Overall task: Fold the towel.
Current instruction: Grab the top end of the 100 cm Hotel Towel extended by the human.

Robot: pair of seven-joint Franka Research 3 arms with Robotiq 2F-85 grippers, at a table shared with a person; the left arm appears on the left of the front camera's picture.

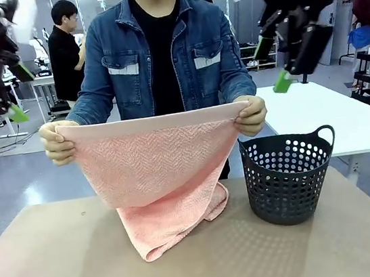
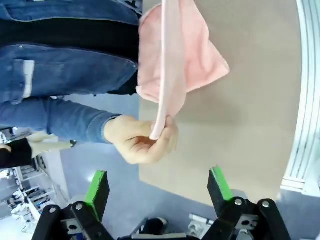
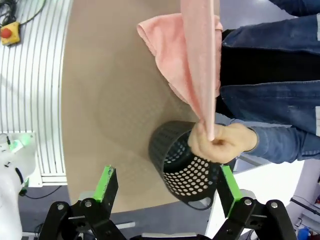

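Observation:
A person at the far side holds the salmon-pink towel (image 1: 154,166) up by its two top corners, one in each hand (image 1: 59,143). The smooth band runs along the top edge and the lower part trails onto the table. My left gripper (image 1: 19,95) hangs open high at the upper left, above the person's hand. My right gripper (image 1: 272,65) hangs open high at the upper right, above the basket. In the left wrist view the towel (image 2: 172,55) hangs from a hand (image 2: 142,140) beyond the open fingers (image 2: 97,192). The right wrist view shows the towel (image 3: 197,60) the same way.
A dark perforated basket (image 1: 289,176) stands on the tan table (image 1: 59,271) at the right, close beside the towel; it also appears as the basket (image 3: 182,167) under the person's hand. A white table (image 1: 332,115) lies behind it.

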